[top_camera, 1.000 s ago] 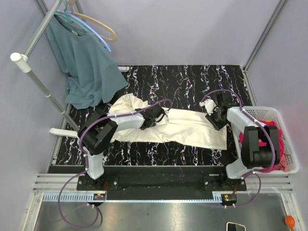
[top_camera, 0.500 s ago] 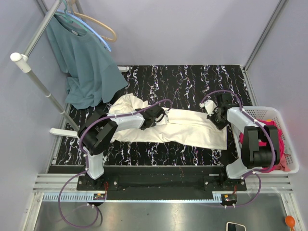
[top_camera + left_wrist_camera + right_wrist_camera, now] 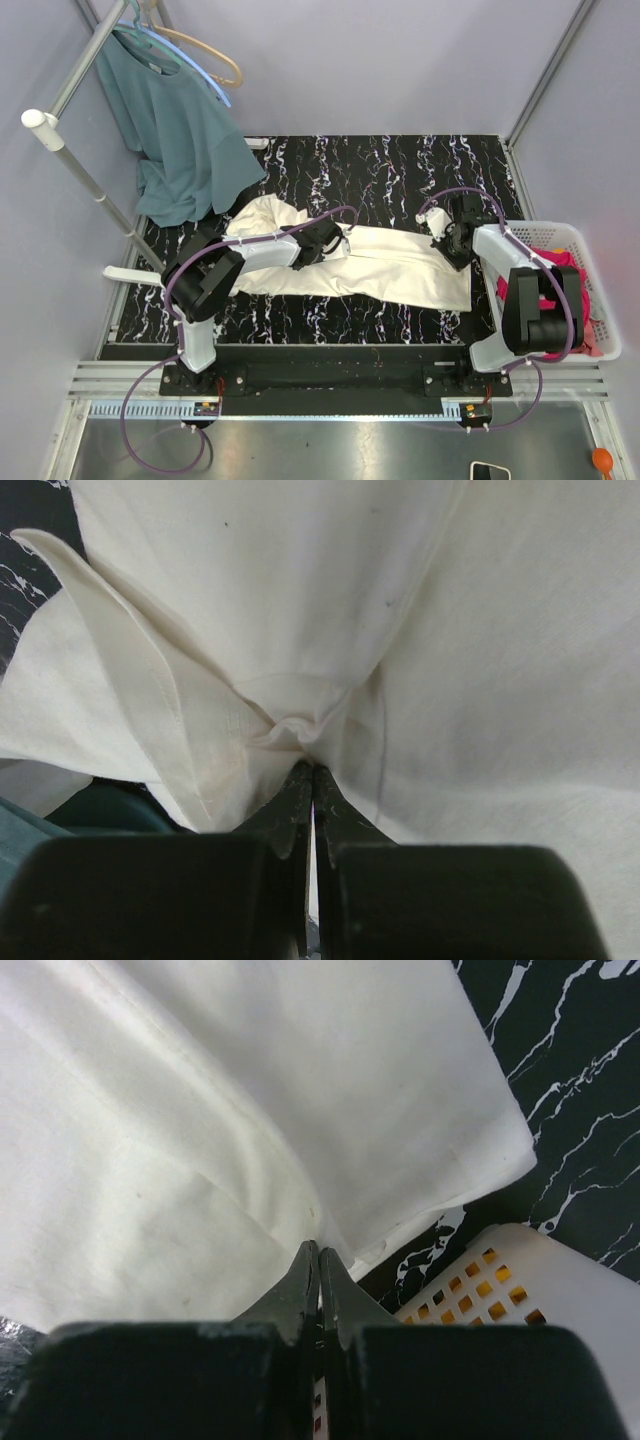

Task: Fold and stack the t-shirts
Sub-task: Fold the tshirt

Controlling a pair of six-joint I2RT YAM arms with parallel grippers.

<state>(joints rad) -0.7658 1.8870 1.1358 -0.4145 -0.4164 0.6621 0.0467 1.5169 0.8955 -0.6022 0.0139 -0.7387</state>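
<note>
The cream t-shirt (image 3: 385, 265) lies stretched left to right across the black marbled table (image 3: 380, 170). My left gripper (image 3: 335, 243) is shut at the shirt's left half, pinching a bunched fold of cream cloth (image 3: 300, 725) at its tips (image 3: 312, 772). My right gripper (image 3: 446, 240) is shut near the middle of the shirt's right end, its tips (image 3: 319, 1250) closed on a crease of the cream cloth (image 3: 200, 1130) near the hem. The magenta-pink t-shirt (image 3: 560, 262) lies crumpled in the white basket (image 3: 600, 300) on the right.
A teal shirt (image 3: 175, 130) hangs from a hanger on the rack (image 3: 80, 165) at the back left, its hem reaching the table. The white basket's perforated wall (image 3: 520, 1285) is close beside my right fingers. A phone (image 3: 488, 470) lies below the table's front.
My right gripper's jaws have closed on the cream shirt's right end. The left gripper stays shut on its fold, and both arms have barely moved.
</note>
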